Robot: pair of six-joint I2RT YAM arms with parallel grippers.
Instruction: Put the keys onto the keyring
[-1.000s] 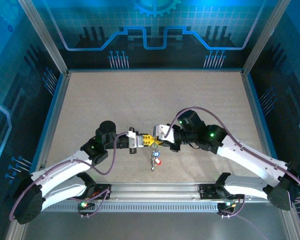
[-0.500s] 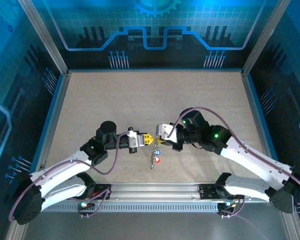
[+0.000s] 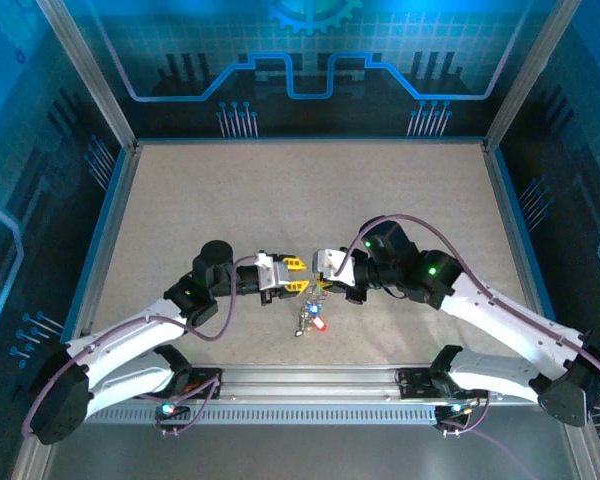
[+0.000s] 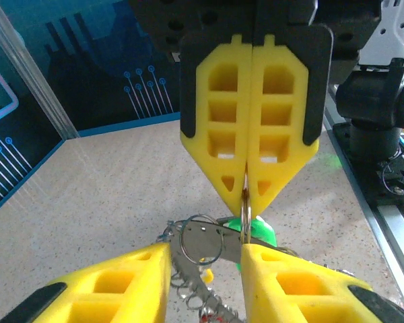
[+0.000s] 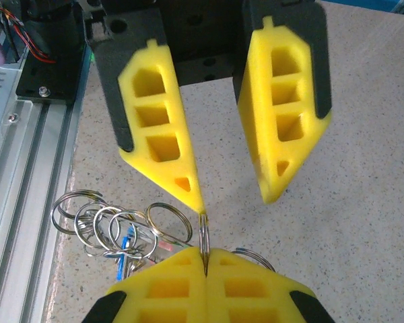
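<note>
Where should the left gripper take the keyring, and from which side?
The bare arc of the keyring standing out past the shut right gripper, approached head-on from the left arm's side. It stands edge-on to the open left gripper, so the fingers would likely close on its flat faces, clear of the keys bunched aside.

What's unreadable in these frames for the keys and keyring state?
1. Top external: the keys are too small to count, or to tell which sit on the keyring.
2. Right wrist: the keyring is edge-on, and the right gripper, shut on it, hides its lower part, so its split cannot be found.
3. Left wrist: the open left gripper and the bottom edge cut off most of the bunch.
</note>
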